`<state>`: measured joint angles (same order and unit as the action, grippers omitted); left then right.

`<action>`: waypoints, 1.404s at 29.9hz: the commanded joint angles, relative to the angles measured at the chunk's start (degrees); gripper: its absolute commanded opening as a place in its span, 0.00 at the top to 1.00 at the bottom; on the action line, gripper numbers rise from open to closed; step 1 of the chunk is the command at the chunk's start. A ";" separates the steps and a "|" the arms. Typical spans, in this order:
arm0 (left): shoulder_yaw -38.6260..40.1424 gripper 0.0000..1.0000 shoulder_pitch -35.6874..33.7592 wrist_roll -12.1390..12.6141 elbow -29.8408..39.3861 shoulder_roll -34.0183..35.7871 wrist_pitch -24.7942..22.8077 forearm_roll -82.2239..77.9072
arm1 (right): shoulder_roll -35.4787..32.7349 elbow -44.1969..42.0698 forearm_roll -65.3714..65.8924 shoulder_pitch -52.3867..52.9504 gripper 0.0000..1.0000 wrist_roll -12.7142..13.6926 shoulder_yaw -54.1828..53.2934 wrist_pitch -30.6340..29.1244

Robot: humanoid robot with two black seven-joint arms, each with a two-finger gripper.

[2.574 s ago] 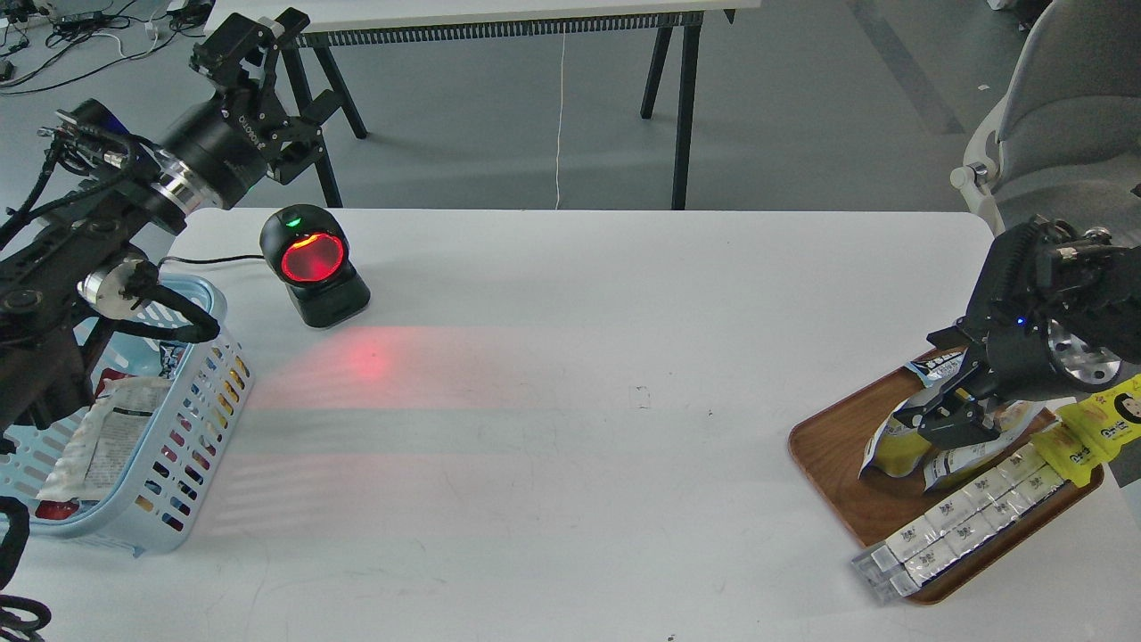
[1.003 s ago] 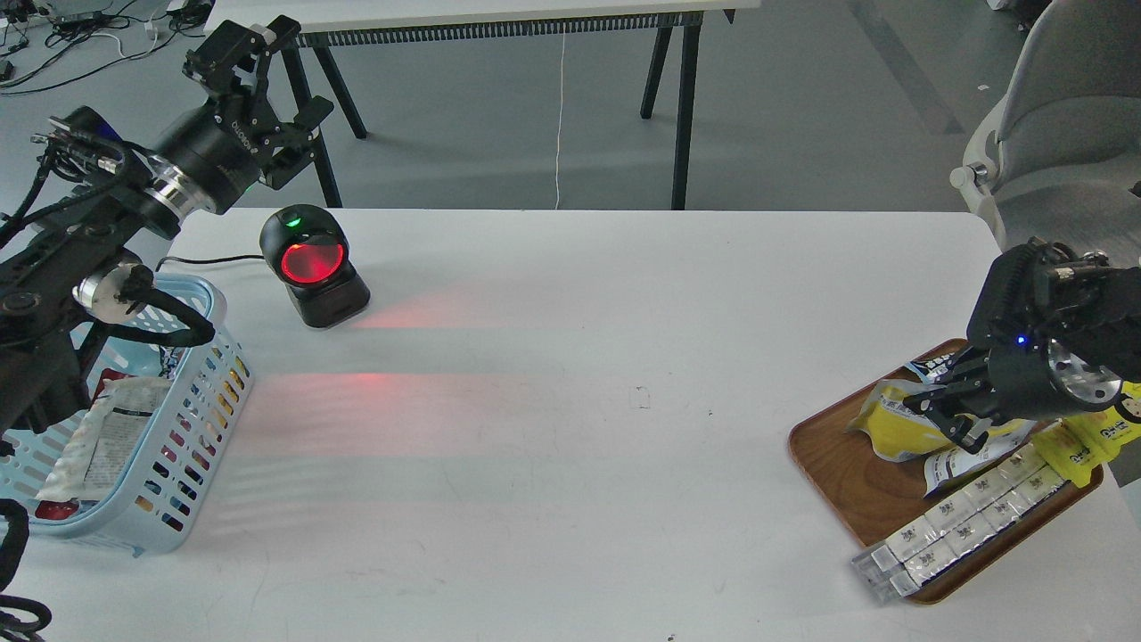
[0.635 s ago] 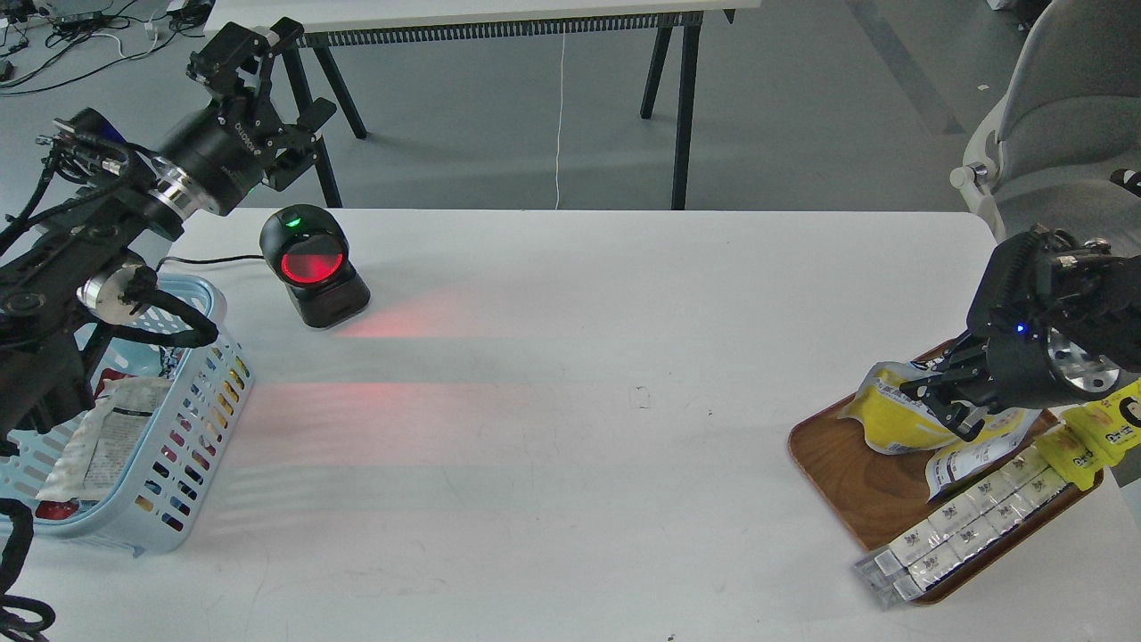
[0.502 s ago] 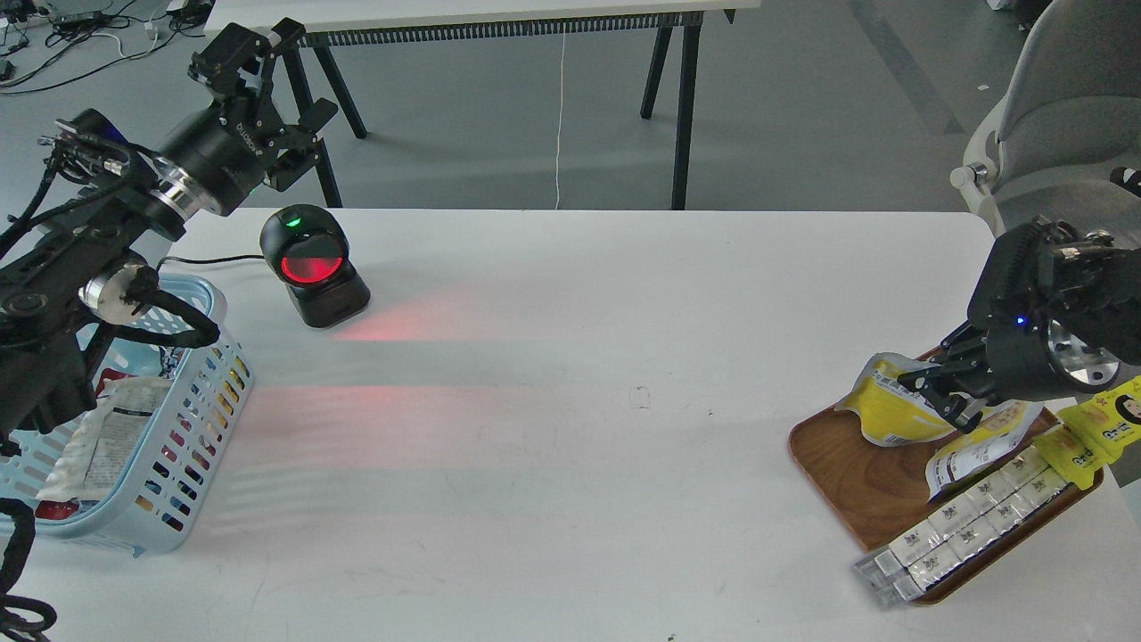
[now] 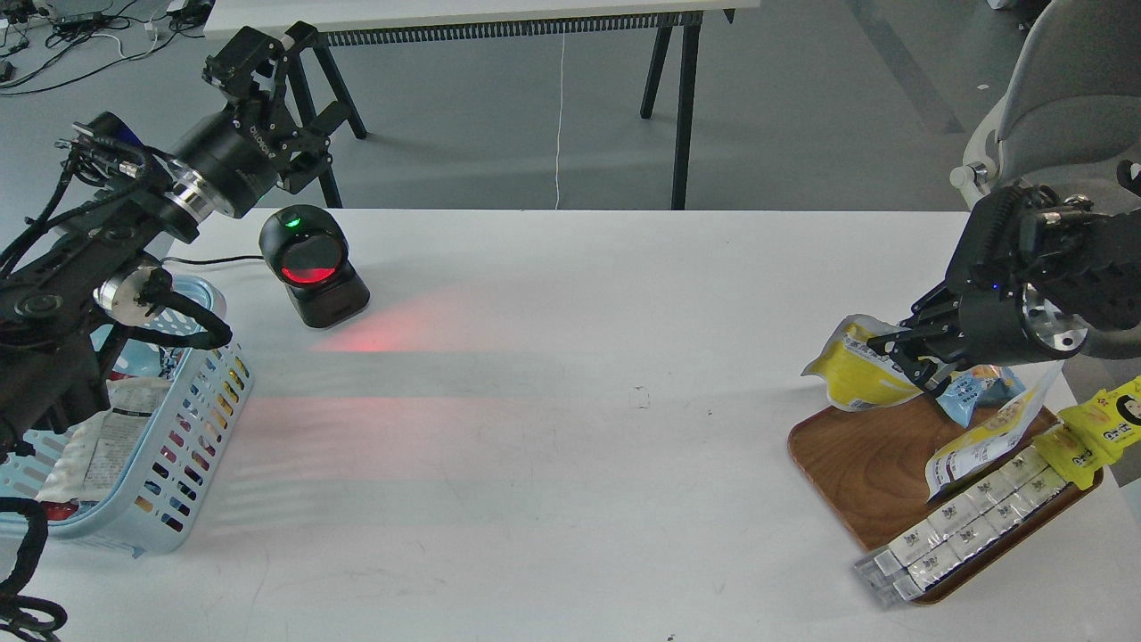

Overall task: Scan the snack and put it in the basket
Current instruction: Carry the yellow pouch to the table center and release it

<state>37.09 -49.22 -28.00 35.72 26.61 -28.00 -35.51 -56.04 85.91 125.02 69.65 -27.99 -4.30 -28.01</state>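
Over the tray: our right hand (image 5: pixel 911 352) grips the snack (image 5: pixel 854 373), lifted clear of the wooden tray (image 5: pixel 847 456) at the right of the surface (image 5: pixel 570 428).
Snack: yellow pouch, tilted, hanging above the tray's far left edge.
On the tray: a light blue bag (image 5: pixel 976 392), a slim yellow-white pouch (image 5: pixel 985 437) and rows of small silver packets (image 5: pixel 972 517).
Left hand (image 5: pixel 272 67): we hold it raised beyond the scanner (image 5: pixel 312 265), fingers spread, gripping nothing.
Basket (image 5: pixel 192 419): at the surface's left edge, packets already inside.
Scanner: red window lit, red glow on the surface.
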 commanded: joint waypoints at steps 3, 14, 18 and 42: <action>0.00 0.00 -0.17 0.00 -0.04 -0.68 0.00 0.00 | 7.07 -1.36 -0.02 0.05 1.00 -0.01 -1.49 0.01; 0.00 0.00 -0.35 0.00 -0.04 0.11 0.00 0.00 | 21.39 -2.33 -0.02 0.84 1.00 -0.01 -3.52 0.01; 0.09 0.00 -0.17 0.00 0.05 0.63 0.00 0.09 | 25.44 -2.42 -0.02 2.51 1.00 -0.01 -3.43 0.01; 0.09 0.00 0.09 0.00 -0.04 0.90 0.00 0.17 | 35.74 -6.19 -0.02 3.30 0.90 -0.01 -0.62 0.01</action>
<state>37.17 -49.13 -28.00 35.72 27.57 -28.00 -35.41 -20.30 79.69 125.00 73.39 -28.00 -5.13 -28.00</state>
